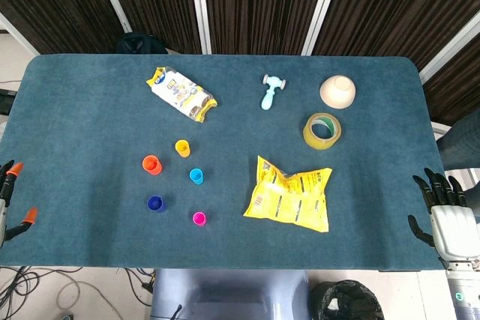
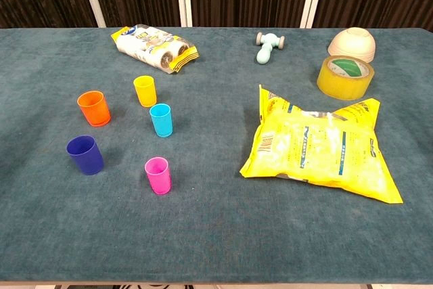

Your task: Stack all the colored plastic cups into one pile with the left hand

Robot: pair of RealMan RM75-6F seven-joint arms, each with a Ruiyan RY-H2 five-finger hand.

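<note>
Several small plastic cups stand upright and apart on the blue table (image 1: 90,125): orange (image 1: 151,164), yellow (image 1: 182,148), light blue (image 1: 196,176), dark blue (image 1: 155,203) and pink (image 1: 199,219). The chest view shows the same orange cup (image 2: 94,108), yellow cup (image 2: 145,91), light blue cup (image 2: 161,120), dark blue cup (image 2: 85,154) and pink cup (image 2: 157,175). My left hand (image 1: 9,198) shows only partly at the left frame edge, off the table, with orange fingertips apart and holding nothing. My right hand (image 1: 444,211) hangs off the table's right edge, fingers spread, empty.
A yellow snack bag (image 1: 291,194) lies right of the cups. At the back lie a white and yellow packet (image 1: 181,94), a light blue toy hammer (image 1: 270,91), an upturned cream bowl (image 1: 337,91) and a roll of yellow tape (image 1: 322,130).
</note>
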